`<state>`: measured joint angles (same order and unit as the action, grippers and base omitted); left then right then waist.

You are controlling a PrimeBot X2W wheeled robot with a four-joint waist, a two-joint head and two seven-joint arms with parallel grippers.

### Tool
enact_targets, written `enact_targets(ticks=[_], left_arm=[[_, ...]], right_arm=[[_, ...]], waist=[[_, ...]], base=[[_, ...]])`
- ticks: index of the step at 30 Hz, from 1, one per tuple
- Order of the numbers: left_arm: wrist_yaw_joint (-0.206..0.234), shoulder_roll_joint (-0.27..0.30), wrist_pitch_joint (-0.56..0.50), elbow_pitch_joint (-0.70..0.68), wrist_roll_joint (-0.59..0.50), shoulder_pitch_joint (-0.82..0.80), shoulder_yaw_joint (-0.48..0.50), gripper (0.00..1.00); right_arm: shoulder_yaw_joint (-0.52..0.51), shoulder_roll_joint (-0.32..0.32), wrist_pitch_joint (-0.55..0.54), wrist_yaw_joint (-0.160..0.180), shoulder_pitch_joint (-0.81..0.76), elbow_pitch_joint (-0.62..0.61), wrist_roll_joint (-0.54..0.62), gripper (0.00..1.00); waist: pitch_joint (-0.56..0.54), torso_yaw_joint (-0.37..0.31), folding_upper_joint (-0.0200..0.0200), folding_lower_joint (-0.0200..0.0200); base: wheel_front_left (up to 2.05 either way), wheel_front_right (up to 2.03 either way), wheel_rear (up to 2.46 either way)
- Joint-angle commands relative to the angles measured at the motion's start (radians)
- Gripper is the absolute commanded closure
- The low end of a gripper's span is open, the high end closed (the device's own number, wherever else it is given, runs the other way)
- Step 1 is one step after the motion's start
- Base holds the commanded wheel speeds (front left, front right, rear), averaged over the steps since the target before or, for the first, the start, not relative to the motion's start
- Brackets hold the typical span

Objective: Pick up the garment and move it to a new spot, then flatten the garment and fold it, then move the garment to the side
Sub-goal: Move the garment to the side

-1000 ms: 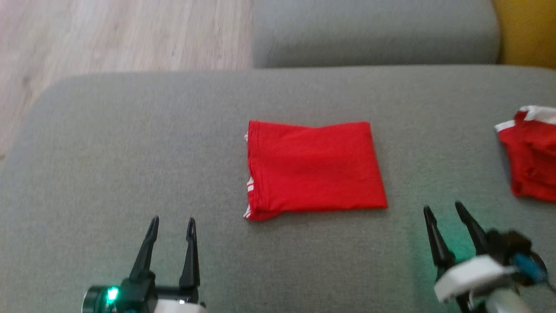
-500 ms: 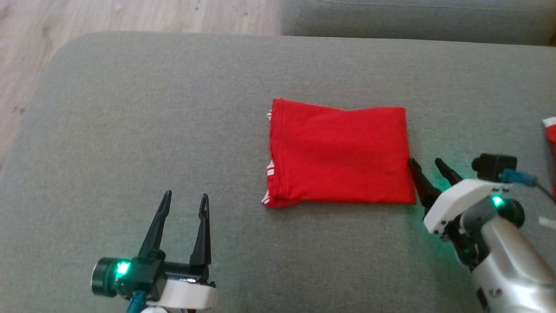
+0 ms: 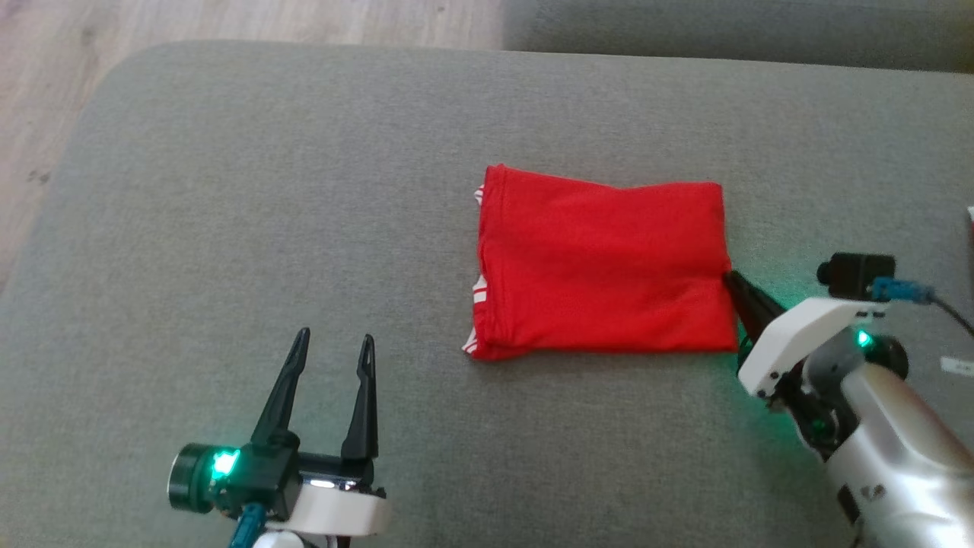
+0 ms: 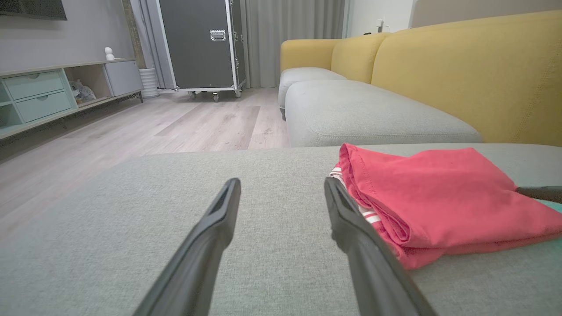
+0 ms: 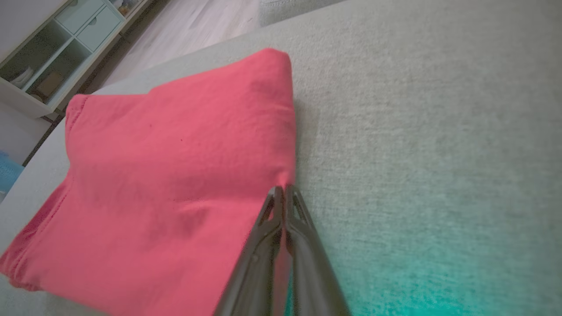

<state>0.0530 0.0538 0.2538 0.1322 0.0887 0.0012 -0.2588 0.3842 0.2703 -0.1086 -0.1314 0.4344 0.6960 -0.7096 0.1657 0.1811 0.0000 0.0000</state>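
Note:
A red garment (image 3: 601,266) lies folded into a rectangle on the grey sofa cushion (image 3: 228,228), white stripes peeking out at its left edge. My right gripper (image 3: 730,280) is shut on the garment's right edge; in the right wrist view its fingers (image 5: 281,219) press together with red fabric (image 5: 175,175) pinched between them. My left gripper (image 3: 335,335) stands open over bare cushion, near and to the left of the garment. In the left wrist view the garment (image 4: 439,197) sits just right of the open left gripper (image 4: 282,182).
Wooden floor (image 3: 228,19) lies beyond the cushion's rounded far-left corner. A second grey cushion (image 3: 723,30) adjoins at the far side. The left wrist view shows a yellow sofa back (image 4: 461,66), a black wheeled case (image 4: 202,44) and a low cabinet (image 4: 39,94).
The right gripper moved in to the garment's right edge and shut on it; it was open before. The head camera shifted. The left gripper stays open.

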Motion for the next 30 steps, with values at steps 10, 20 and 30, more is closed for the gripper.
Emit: enact_targets(ticks=[10, 20, 30], left_arm=[[0.007, -0.003, 0.008, -0.035, 0.009, -0.047, 0.037, 0.00], [-0.007, -0.003, 0.008, -0.051, -0.006, -0.071, 0.053, 0.00], [-0.038, -0.001, 0.008, -0.073, -0.009, -0.120, 0.077, 0.00]], right_arm=[[0.042, 0.126, 0.039, 0.001, 0.072, -0.086, -0.024, 1.00], [-0.020, 0.310, -0.020, 0.001, 0.091, -0.251, 0.023, 1.00], [-0.205, 0.438, -0.106, 0.001, 0.110, -0.363, 0.091, 1.00]], waist=[[0.020, -0.097, 0.0000, 0.0000], [0.072, -0.239, 0.0000, 0.0000], [0.156, -0.314, 0.0000, 0.0000]], base=[[0.00, 0.00, 0.00], [0.00, 0.00, 0.00], [0.00, 0.00, 0.00]])
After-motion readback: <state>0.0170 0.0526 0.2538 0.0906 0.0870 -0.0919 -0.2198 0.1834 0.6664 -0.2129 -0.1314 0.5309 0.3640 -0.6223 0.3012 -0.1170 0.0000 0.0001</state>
